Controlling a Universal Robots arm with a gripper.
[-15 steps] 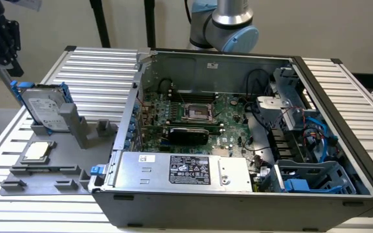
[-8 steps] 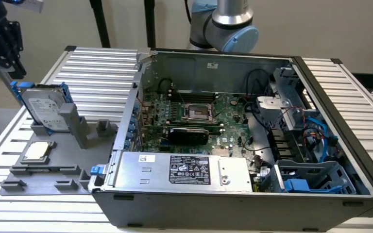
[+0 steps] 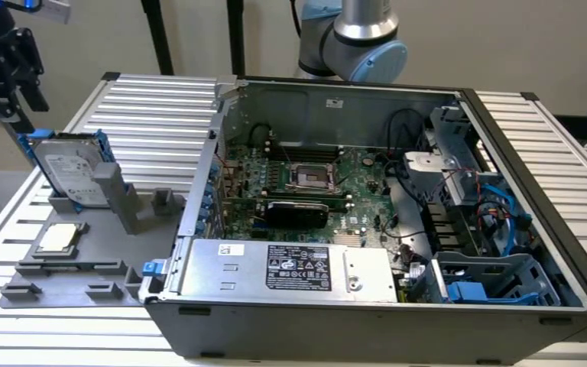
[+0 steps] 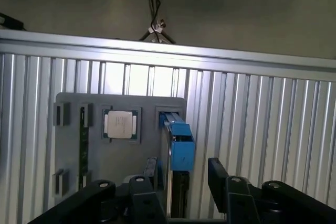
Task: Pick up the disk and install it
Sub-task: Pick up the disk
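at the exterior view's left, the hand (image 3: 24,99) hangs spread just above the disk (image 3: 69,170).
the disk stands on edge in a grey holder tray (image 3: 74,277) on the ribbed table (image 3: 161,107); in the wrist view its blue bracket lies between the parted fingers (image 4: 218,174), touching neither. a square processor chip (image 3: 57,238) lies flat in the tray beside it. to the right sits the open computer case (image 3: 538,229), a silver box (image 3: 288,267) at its near edge.
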